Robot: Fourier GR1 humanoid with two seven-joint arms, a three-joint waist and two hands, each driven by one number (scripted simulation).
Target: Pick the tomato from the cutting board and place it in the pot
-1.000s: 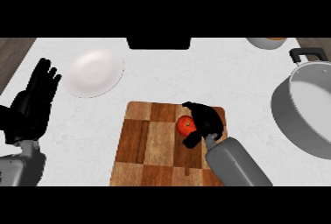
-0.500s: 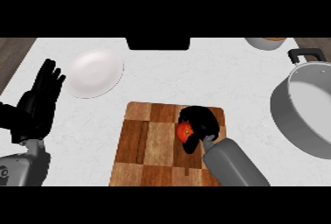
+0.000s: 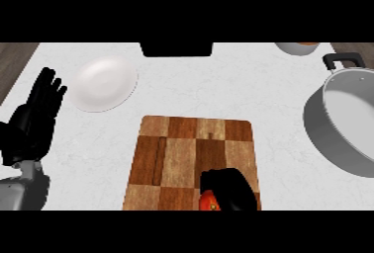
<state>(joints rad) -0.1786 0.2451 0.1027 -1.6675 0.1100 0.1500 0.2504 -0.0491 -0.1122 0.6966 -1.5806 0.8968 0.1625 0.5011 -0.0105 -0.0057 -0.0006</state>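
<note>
Head view: pot [image 3: 343,129] at 3 o'clock, nothing inside. Right hand [image 3: 232,189] curled round tomato [image 3: 208,201] at cutting board's [image 3: 186,158] 5 o'clock corner. Left hand [image 3: 33,123] open, resting at 9. Bare worktop [image 3: 281,99] between board and pot.

No readable text showing anywhere, no labels, brands, numbers or signs appearing on the cutting board [image 3: 191,153], the pot [image 3: 343,133], the plate [image 3: 105,82] or the counter [image 3: 219,84], every surface showing plain and unmarked.
</note>
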